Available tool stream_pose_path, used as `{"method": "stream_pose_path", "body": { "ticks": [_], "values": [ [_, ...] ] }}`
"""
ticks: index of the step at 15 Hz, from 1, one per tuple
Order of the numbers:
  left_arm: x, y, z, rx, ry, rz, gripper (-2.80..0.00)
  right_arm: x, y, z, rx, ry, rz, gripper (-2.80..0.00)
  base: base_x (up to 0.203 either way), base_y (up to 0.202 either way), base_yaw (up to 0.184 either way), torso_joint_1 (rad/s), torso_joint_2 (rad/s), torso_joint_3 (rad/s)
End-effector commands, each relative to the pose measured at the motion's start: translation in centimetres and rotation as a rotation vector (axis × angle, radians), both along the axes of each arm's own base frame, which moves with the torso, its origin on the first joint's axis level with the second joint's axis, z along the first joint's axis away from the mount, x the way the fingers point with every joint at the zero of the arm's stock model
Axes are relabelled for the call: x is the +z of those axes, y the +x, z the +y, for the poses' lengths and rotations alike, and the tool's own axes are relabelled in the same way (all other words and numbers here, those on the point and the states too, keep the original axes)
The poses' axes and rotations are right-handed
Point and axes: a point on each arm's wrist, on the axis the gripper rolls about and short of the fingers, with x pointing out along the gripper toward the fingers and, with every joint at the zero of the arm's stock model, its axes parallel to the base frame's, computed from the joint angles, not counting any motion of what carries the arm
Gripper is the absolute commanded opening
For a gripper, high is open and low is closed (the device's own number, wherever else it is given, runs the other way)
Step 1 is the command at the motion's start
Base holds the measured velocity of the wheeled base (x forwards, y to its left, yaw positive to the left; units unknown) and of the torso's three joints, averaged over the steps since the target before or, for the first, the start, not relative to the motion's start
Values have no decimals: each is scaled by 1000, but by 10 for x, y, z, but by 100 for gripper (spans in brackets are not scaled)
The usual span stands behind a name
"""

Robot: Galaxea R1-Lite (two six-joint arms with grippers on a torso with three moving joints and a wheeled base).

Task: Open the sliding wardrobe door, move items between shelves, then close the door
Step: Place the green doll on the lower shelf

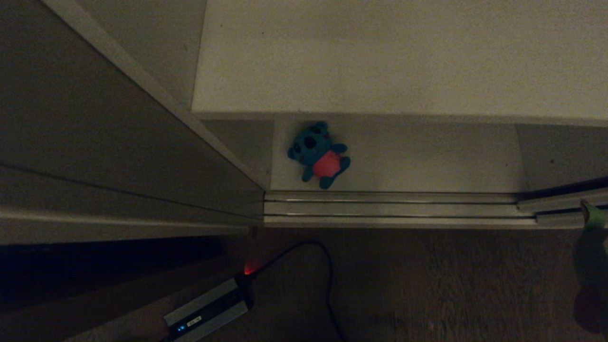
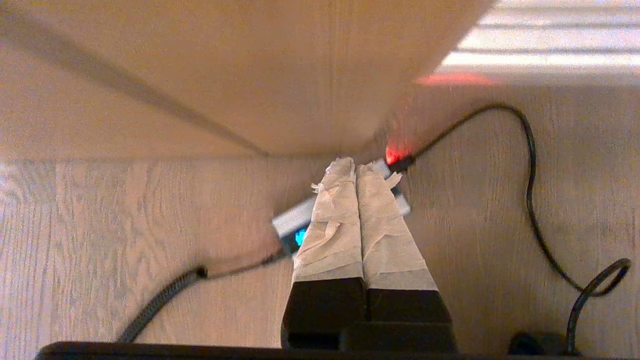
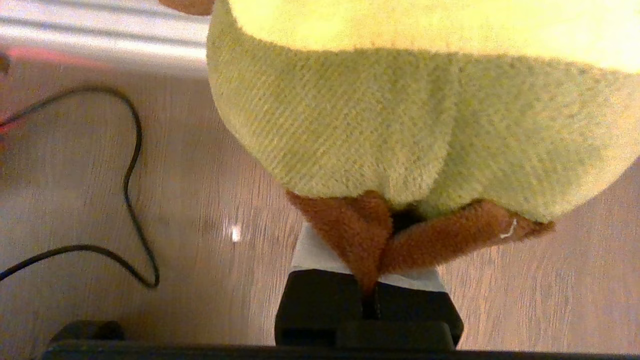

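Observation:
The sliding wardrobe door (image 1: 95, 109) stands slid to the right, its end showing on the floor track. In the opening a teal monster plush (image 1: 318, 154) with a red-pink belly lies on the lower shelf (image 1: 427, 161), just behind the floor track. A wide off-white upper shelf (image 1: 403, 57) overhangs it. My right gripper (image 3: 368, 272) is shut on a brown leg of the green avocado plush (image 3: 400, 115), which hangs over the wood floor; a bit of its green shows at the right edge (image 1: 593, 216). My left gripper (image 2: 356, 167) is shut on nothing, above the floor.
A ribbed metal floor track (image 1: 389, 209) runs along the wardrobe front. A grey box (image 1: 209, 313) with a red light and a black cable (image 1: 327, 280) lies on the wood floor (image 1: 427, 285), under my left gripper. A brown wooden side board (image 2: 250, 65) is beside it.

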Motion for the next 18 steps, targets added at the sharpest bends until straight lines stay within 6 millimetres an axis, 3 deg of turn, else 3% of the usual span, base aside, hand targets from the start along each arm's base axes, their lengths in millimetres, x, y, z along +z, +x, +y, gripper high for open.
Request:
{"method": "stream_pose_path", "body": {
  "ticks": [1, 5, 18],
  "values": [
    [0, 0, 0, -2, -1, -4, -280, -1, 0, 0, 0, 3, 5, -280, -197, 0, 0, 7, 7, 3],
    [0, 0, 0, 3, -21, -4, -280, -1, 0, 0, 0, 1, 4, -280, -167, 0, -4, 0, 4, 2],
    [0, 0, 0, 3, -23, -4, -280, -1, 0, 0, 9, 6, 25, -280, 0, 0, 0, 0, 0, 0]
  ]
}}
